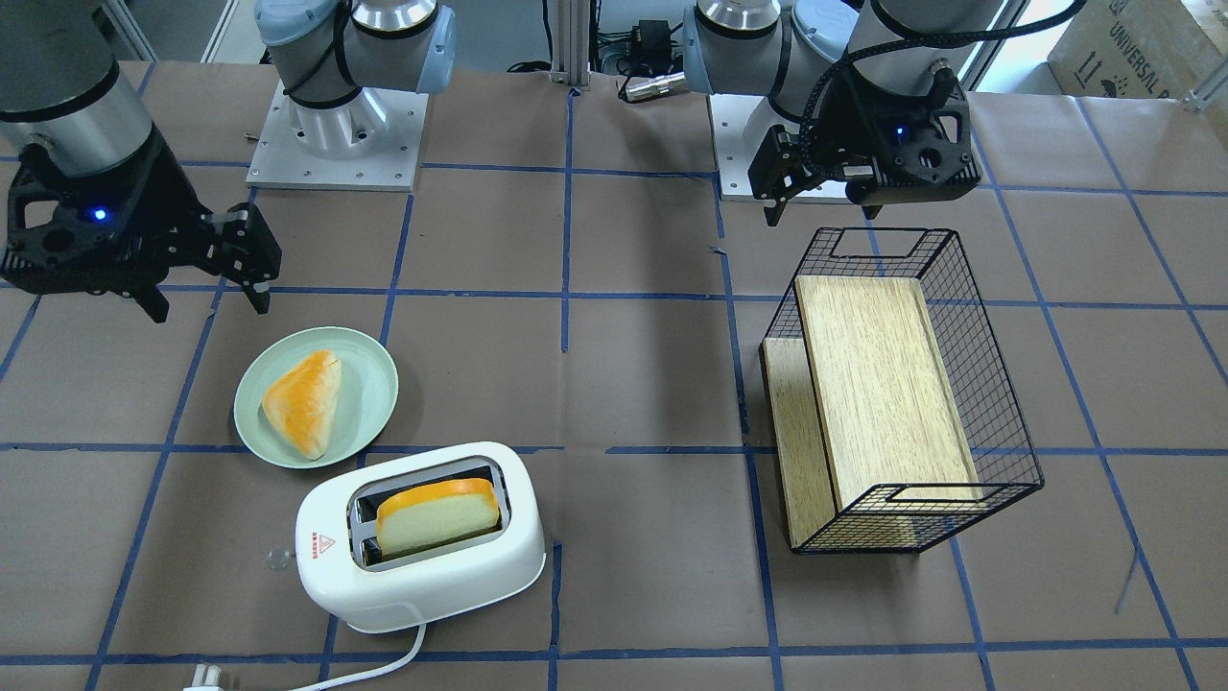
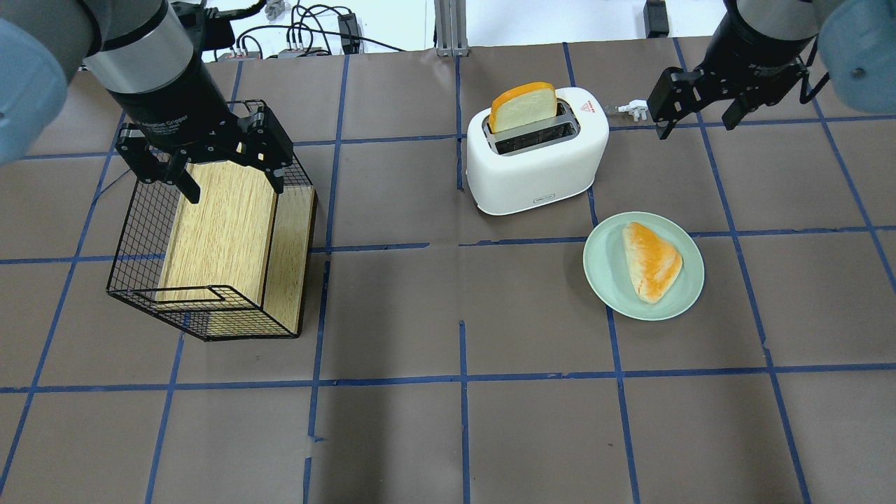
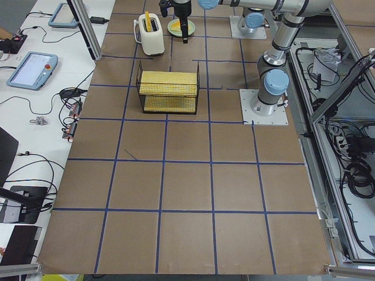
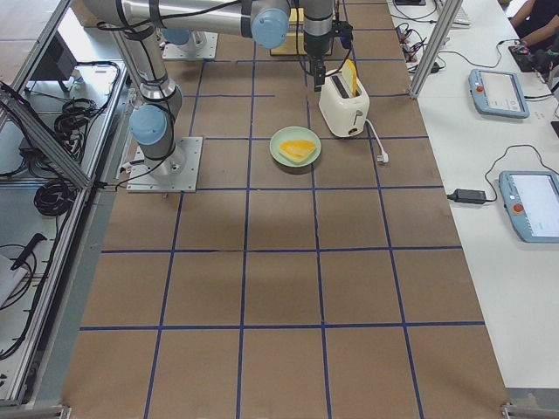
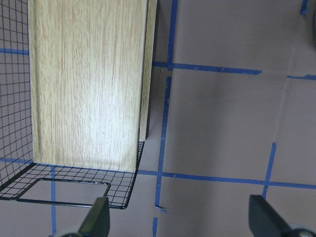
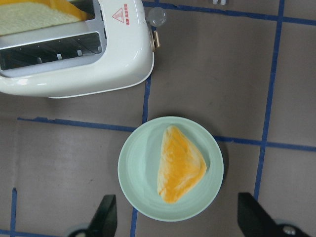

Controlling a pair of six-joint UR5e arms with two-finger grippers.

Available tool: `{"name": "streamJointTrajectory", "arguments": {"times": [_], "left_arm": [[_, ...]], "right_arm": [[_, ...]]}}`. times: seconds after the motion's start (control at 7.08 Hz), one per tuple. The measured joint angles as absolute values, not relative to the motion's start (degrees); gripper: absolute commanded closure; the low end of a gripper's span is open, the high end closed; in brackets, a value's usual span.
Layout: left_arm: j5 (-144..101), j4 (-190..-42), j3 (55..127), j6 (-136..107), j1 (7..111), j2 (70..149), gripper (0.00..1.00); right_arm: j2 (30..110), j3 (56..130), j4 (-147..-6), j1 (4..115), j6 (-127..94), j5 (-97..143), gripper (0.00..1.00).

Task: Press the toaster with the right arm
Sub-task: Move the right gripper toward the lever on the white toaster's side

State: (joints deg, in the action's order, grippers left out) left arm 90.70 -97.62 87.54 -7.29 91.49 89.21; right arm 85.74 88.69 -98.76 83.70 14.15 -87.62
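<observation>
The white toaster (image 1: pixel 422 576) stands on the table with a bread slice (image 1: pixel 436 513) upright in one slot. Its clear lever knob (image 1: pixel 279 558) sticks out at the end beside the red triangle mark. The toaster (image 2: pixel 539 168) shows near the table's far edge in the overhead view. My right gripper (image 2: pixel 696 115) is open and empty. It hangs above the table to the right of the toaster, apart from it. In the right wrist view the toaster (image 6: pixel 98 64) and its knob (image 6: pixel 157 16) lie at the top. My left gripper (image 2: pixel 233 183) is open over the wire basket (image 2: pixel 140 231).
A pale green plate (image 1: pixel 374 384) with a triangular bun (image 1: pixel 305 401) lies next to the toaster, below my right gripper. The black wire basket (image 1: pixel 998 384) holds a wooden board. The toaster's white cord and plug (image 1: pixel 201 675) lie on the table beside it.
</observation>
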Motion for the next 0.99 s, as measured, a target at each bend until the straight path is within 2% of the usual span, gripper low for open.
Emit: {"name": "streamJointTrajectory", "arguments": {"times": [0.42, 0.99], "left_arm": [[90.7, -97.6, 87.5, -7.3, 91.5, 89.2, 0.0], [90.7, -97.6, 87.5, -7.3, 91.5, 89.2, 0.0]], "right_arm": [[78.1, 80.8, -98.6, 80.3, 20.5, -81.0, 0.97], [68.5, 78.6, -97.8, 79.1, 21.7, -72.5, 0.97]]}}
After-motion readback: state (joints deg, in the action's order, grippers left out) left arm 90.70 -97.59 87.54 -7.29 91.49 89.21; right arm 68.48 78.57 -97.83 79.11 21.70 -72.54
